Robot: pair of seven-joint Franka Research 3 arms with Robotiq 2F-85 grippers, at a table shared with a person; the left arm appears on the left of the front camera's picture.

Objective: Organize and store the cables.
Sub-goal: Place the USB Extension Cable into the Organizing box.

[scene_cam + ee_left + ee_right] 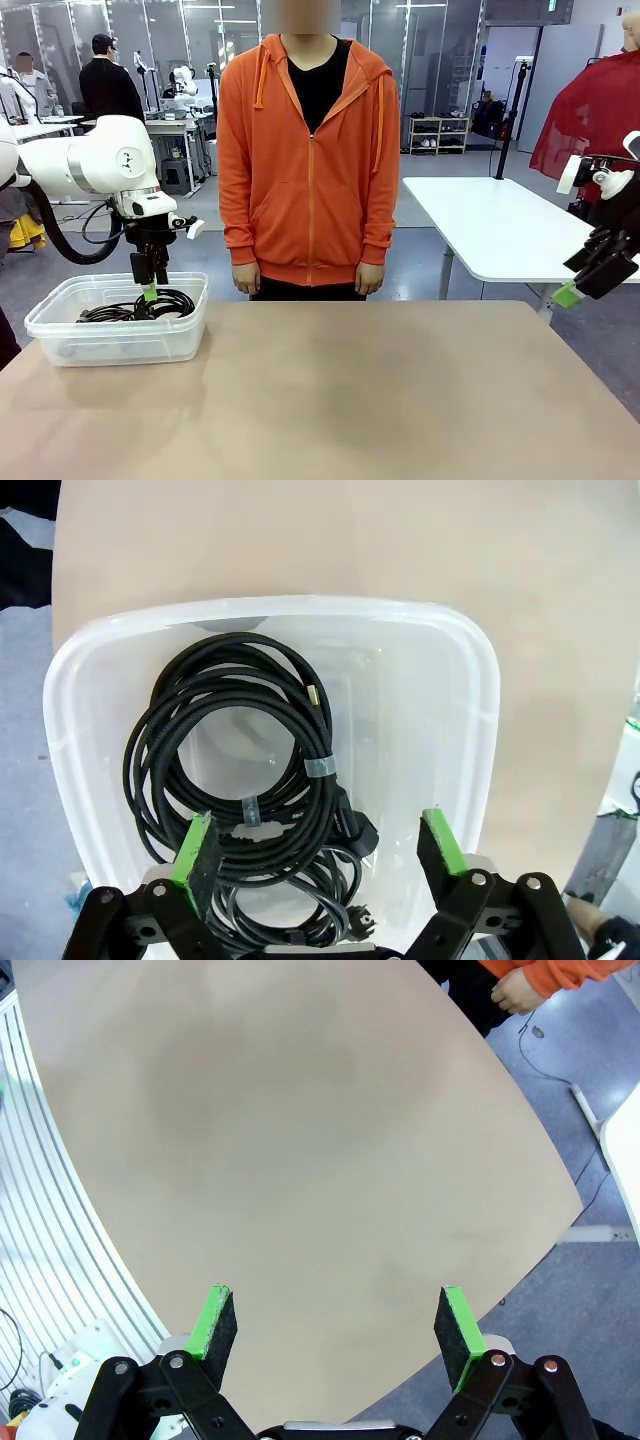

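Note:
Black coiled cables lie inside a clear plastic bin; the same cables show through the bin at the table's left in the front view. A power plug rests near the coils' edge. My left gripper hangs open just above the bin, its green pads spread wide with nothing between them; it points down over the coils in the front view. My right gripper is open and holds nothing, raised beyond the table's right edge.
A person in an orange hoodie stands at the far side, hands down at the sides. The tan tabletop stretches bare from the bin to the right edge. A white table stands behind on the right.

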